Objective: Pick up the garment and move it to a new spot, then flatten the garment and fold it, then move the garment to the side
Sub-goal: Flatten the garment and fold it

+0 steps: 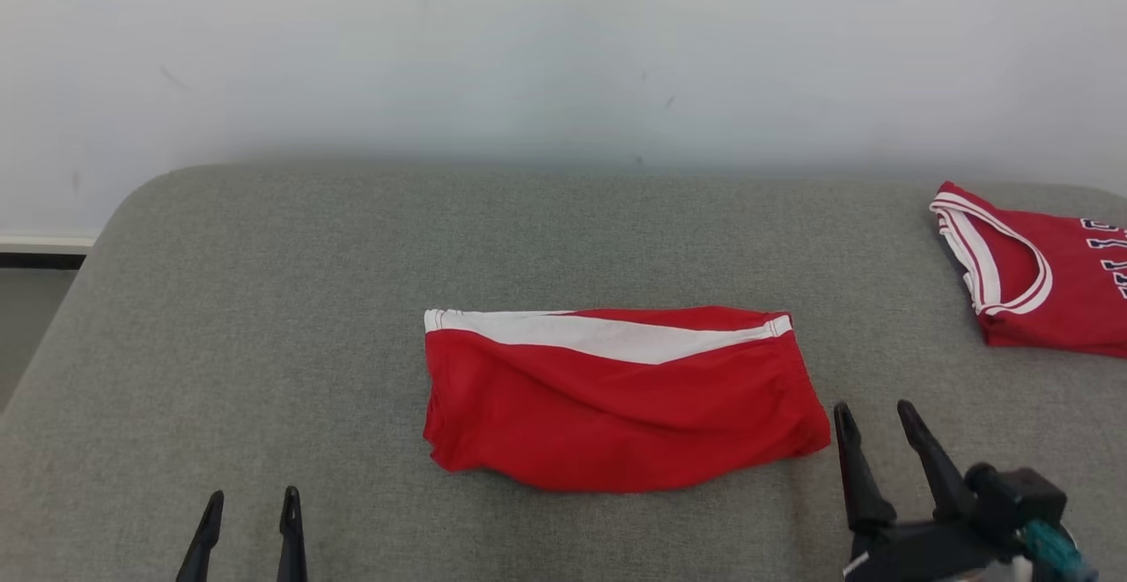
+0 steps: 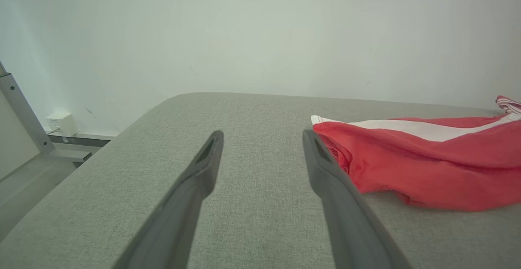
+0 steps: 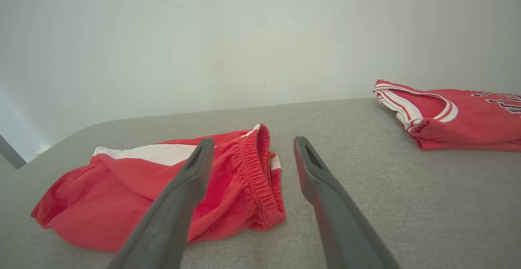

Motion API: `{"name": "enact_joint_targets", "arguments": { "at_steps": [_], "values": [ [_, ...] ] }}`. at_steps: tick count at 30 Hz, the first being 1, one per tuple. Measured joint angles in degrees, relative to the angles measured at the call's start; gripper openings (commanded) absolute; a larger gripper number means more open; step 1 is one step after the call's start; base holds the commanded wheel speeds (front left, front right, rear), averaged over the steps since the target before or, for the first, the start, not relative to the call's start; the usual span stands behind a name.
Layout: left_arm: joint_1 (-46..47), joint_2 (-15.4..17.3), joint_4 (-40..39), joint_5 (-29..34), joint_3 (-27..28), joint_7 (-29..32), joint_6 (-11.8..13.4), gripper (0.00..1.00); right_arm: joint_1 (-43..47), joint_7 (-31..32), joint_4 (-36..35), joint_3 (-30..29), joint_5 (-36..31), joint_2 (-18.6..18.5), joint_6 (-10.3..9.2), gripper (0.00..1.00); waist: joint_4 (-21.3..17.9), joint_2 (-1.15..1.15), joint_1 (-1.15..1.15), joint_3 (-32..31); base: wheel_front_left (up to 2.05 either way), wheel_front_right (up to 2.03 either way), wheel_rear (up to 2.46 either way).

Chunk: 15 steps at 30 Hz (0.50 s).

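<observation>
Garment (image 1: 616, 406) lying between left gripper (image 1: 253, 494) and right gripper (image 1: 873, 406), both gaping empty.
Jersey (image 1: 1039, 274) is running off-frame; right wrist view is revealing the elastic waistband (image 3: 254, 167).

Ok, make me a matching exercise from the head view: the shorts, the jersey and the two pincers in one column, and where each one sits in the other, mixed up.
1. shorts
2. jersey
3. left pincer
4. right pincer

A. open, just off the right end of the shorts
B. folded, in the middle of the grey pad
C. at the far right edge of the pad
D. open, lower left, over bare pad

Pairs: 1-B, 2-C, 3-D, 4-A
</observation>
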State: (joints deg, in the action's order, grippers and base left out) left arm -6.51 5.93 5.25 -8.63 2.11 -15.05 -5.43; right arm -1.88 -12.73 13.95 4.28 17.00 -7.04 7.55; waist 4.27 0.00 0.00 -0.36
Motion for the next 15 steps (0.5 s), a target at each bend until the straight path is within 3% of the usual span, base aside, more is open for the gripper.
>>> {"name": "enact_joint_targets", "arguments": {
  "at_steps": [6, 15],
  "values": [
    [1.7, -0.8, 0.9, 0.1, -0.7, 0.0, -0.7, 1.00, -8.9, 3.4, 6.4, 0.4, -1.4, -0.4, 0.00, 1.00, 1.1, 0.00, 0.00, 1.1, 0.00, 0.00, 0.00],
    [4.7, -1.9, 1.8, 0.7, -2.5, 0.0, -1.4, 1.00, -21.2, 5.7, 23.9, -2.4, -4.6, -0.8, 0.00, 1.00, 5.0, 0.01, 0.00, 3.1, 0.00, 0.00, 0.00]
  ]
}}
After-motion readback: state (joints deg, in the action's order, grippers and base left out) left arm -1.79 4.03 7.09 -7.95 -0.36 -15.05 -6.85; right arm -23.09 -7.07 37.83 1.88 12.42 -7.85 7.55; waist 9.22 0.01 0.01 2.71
